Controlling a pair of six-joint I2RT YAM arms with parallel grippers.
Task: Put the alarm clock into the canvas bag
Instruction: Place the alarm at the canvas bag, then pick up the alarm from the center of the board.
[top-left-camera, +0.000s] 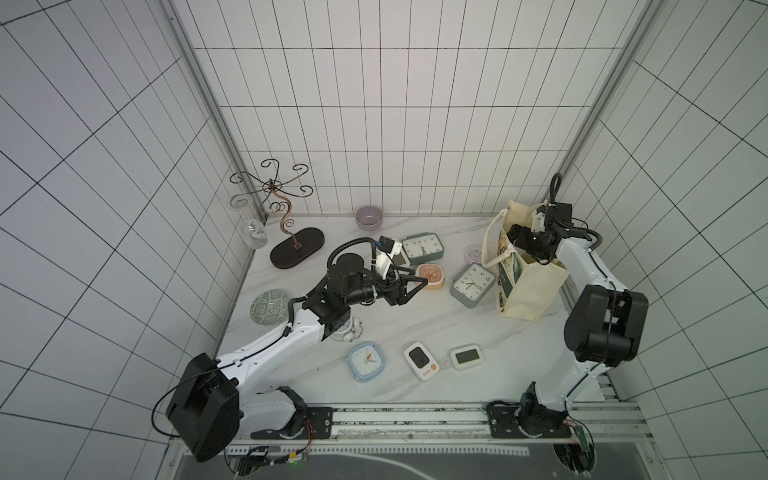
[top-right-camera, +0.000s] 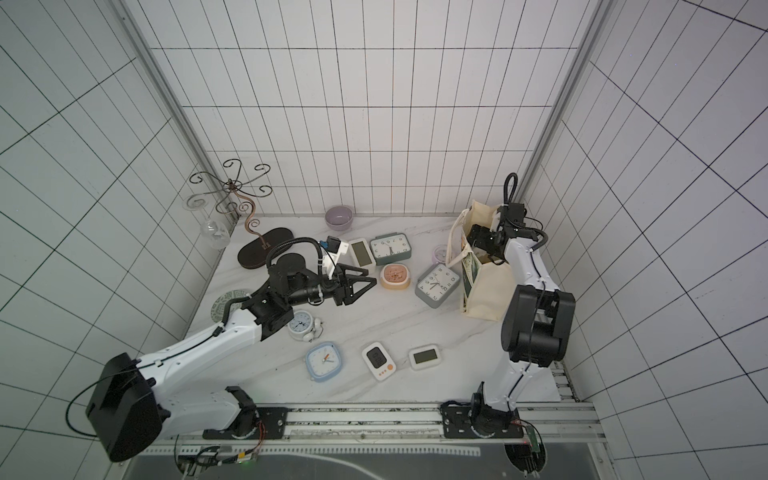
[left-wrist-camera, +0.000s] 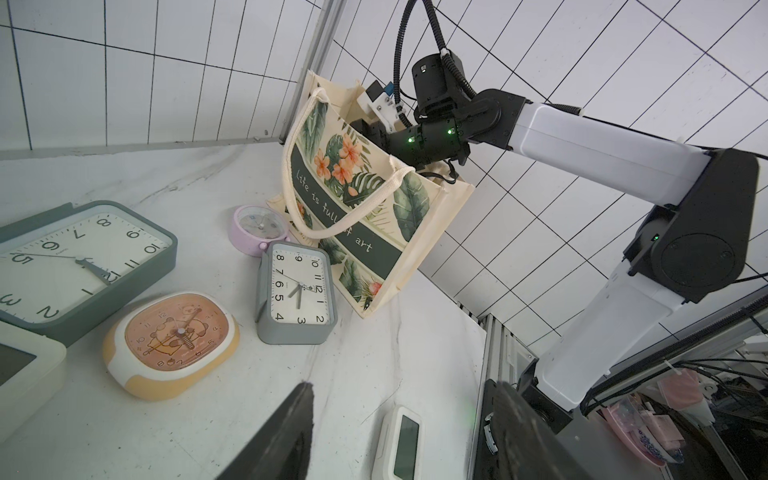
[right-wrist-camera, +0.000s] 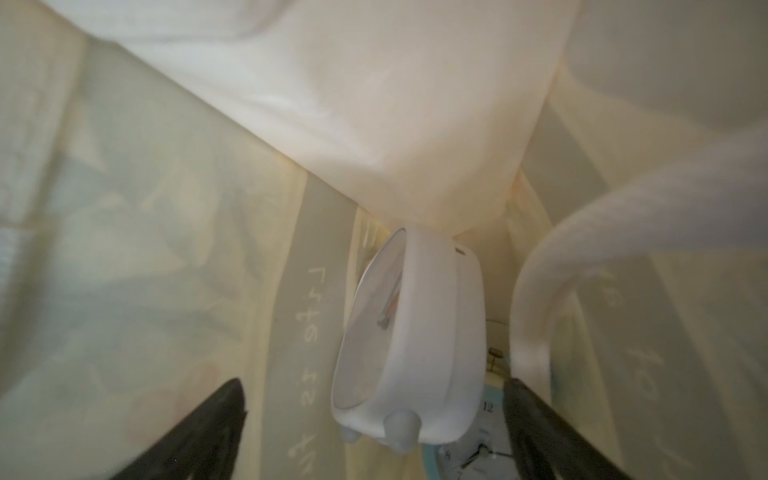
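The canvas bag (top-left-camera: 534, 291) (top-right-camera: 488, 286) (left-wrist-camera: 411, 208) stands upright at the table's right rear, its leaf print and dark green band facing the left wrist camera. My right gripper (right-wrist-camera: 374, 386) reaches down into its mouth and is open. A white alarm clock (right-wrist-camera: 415, 332) stands on edge between the black fingers (right-wrist-camera: 216, 419), with gaps on both sides. Under it lies a clock with a light blue rim (right-wrist-camera: 478, 453). My left gripper (top-left-camera: 419, 282) (top-right-camera: 370, 279) (left-wrist-camera: 403, 386) hovers open and empty over mid-table beside an orange clock (top-left-camera: 432, 276).
Several other clocks lie about: a grey-green one (top-left-camera: 422, 247), a grey one (top-left-camera: 473, 284) by the bag, a lilac one (top-left-camera: 473, 253), a blue square one (top-left-camera: 366, 360) and two white digital ones (top-left-camera: 422, 360) (top-left-camera: 466, 356). At the back are a bowl (top-left-camera: 368, 217) and a wire stand (top-left-camera: 291, 245).
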